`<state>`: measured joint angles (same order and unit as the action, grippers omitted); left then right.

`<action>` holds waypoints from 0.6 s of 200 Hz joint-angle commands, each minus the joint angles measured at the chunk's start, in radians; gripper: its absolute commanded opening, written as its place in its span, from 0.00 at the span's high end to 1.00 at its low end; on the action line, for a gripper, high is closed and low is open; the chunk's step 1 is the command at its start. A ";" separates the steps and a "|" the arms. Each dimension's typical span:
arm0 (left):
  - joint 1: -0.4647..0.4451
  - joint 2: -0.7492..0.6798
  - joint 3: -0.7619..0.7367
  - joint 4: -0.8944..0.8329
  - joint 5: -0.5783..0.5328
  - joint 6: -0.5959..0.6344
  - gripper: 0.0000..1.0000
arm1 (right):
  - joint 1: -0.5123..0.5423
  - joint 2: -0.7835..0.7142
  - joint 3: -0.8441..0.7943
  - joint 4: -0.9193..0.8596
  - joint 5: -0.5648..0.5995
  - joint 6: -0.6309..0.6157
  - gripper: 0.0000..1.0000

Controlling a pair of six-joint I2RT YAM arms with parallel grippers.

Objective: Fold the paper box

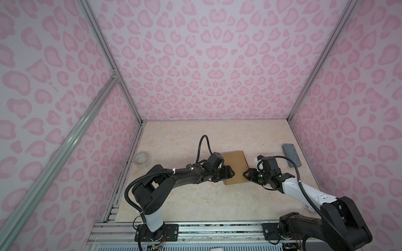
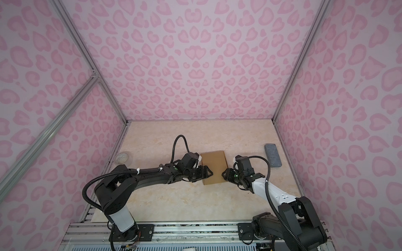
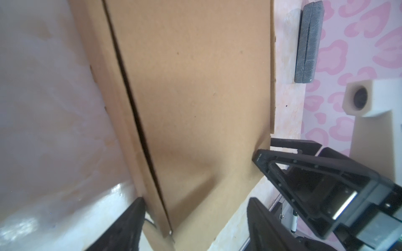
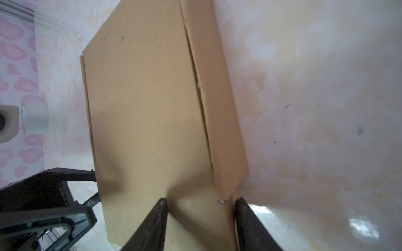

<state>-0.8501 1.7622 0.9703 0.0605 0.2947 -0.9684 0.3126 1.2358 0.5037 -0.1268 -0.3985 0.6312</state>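
The paper box [image 1: 235,165] [image 2: 214,165] lies closed and flat on the marble table, a plain brown cardboard mailer. My left gripper [image 1: 232,173] [image 2: 211,172] is at its left side near the front corner. In the left wrist view the left gripper [image 3: 196,201] stands open, and its fingers straddle that corner of the box [image 3: 195,97]. My right gripper [image 1: 245,173] [image 2: 223,173] meets the box's right side. In the right wrist view the right gripper [image 4: 201,200] stands open against the box [image 4: 148,108]: one finger over the lid, one just past the right wall.
A grey rectangular block [image 1: 292,155] [image 2: 273,155] [image 3: 309,41] lies at the right, near the wall. A clear tape roll [image 1: 142,158] [image 2: 123,158] stands by the left wall. Pink patterned walls enclose the table on three sides.
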 commanded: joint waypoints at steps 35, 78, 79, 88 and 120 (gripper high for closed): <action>-0.006 -0.042 -0.017 0.016 0.003 -0.023 0.25 | 0.028 -0.015 0.026 -0.050 0.076 -0.041 0.48; -0.006 -0.071 -0.028 -0.072 -0.032 -0.015 0.24 | 0.032 -0.006 0.022 -0.046 0.079 -0.041 0.49; -0.006 -0.071 -0.028 -0.077 -0.034 -0.014 0.24 | 0.032 -0.006 0.022 -0.046 0.079 -0.041 0.49; -0.006 -0.077 -0.022 -0.112 -0.050 -0.009 0.24 | 0.032 -0.004 0.021 -0.043 0.080 -0.041 0.49; -0.006 -0.093 -0.023 -0.153 -0.053 -0.024 0.24 | 0.033 -0.006 0.020 -0.046 0.085 -0.044 0.49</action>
<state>-0.8574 1.6875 0.9417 -0.0395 0.2581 -0.9924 0.3447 1.2278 0.5251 -0.1661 -0.3328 0.5980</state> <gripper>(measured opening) 0.757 0.514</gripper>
